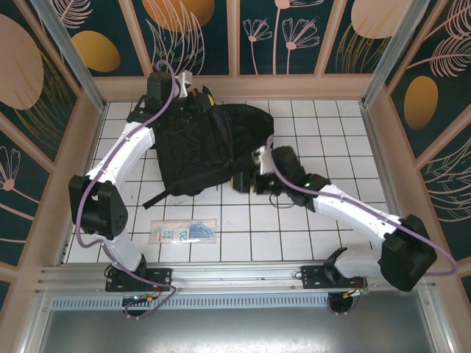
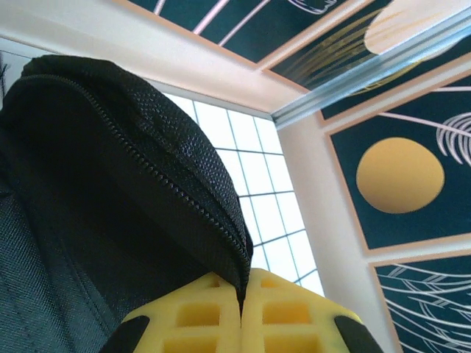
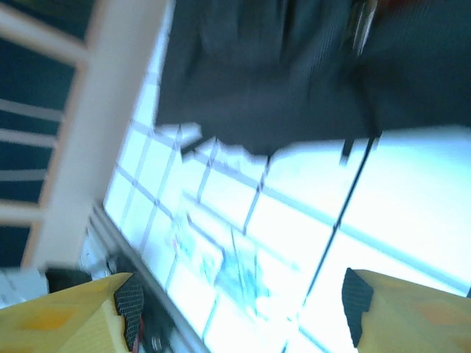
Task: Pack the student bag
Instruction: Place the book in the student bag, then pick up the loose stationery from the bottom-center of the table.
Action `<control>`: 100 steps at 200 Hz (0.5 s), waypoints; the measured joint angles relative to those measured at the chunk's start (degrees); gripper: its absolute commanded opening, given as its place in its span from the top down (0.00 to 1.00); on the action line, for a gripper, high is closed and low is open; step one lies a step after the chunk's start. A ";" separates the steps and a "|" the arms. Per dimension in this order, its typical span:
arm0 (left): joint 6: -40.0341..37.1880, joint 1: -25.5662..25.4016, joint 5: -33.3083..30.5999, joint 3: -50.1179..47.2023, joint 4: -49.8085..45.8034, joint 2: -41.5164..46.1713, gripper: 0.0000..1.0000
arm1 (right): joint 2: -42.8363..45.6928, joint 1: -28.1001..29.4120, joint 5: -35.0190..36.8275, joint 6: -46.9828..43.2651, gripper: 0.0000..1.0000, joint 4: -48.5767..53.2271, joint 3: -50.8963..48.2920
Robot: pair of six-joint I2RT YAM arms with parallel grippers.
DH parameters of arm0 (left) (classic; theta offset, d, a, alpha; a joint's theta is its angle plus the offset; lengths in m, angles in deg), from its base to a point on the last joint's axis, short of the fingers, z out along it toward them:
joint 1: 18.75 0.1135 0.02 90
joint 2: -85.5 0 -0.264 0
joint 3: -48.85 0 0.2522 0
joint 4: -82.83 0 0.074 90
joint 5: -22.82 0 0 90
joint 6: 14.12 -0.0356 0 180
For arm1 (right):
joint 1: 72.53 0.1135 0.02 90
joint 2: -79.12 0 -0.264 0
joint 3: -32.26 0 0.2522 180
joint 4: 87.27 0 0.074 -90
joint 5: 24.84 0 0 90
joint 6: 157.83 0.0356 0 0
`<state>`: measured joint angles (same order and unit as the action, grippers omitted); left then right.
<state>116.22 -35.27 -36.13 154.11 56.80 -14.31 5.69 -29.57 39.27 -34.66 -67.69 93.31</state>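
The student bag [image 1: 195,151] is a large black fabric backpack lying in the middle of the tiled table. My left gripper [image 2: 241,298] is at the bag's far end, its yellow fingers [image 2: 199,316] shut on the zippered edge of the bag [image 2: 110,206], holding that edge up. My right gripper [image 1: 247,177] sits at the bag's near right side, just off the fabric. In the blurred right wrist view its jaws [image 3: 243,312] stand wide open with nothing between them, above the white tiles, and the bag [image 3: 294,73] is ahead of them.
A clear flat packet with blue contents [image 1: 184,232] lies on the tiles near the front, left of centre; it appears blurred as the packet [image 3: 232,265] under the right jaws. Wooden walls [image 1: 235,86] enclose the table on three sides.
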 measured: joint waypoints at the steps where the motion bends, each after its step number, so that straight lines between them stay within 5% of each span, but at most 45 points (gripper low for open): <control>1: -0.09 0.00 -0.07 0.00 0.00 0.00 1.00 | -0.13 0.17 -0.09 -0.04 0.24 0.04 -0.09; 100: -2.84 1.05 -1.53 -9.62 3.91 5.05 1.00 | -22.32 8.11 -10.25 6.86 0.28 -9.68 -2.80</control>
<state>113.37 -34.22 -37.66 144.50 60.71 -9.26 -16.63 -21.46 29.02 -27.80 -77.37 90.52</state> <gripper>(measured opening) 0.059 0.725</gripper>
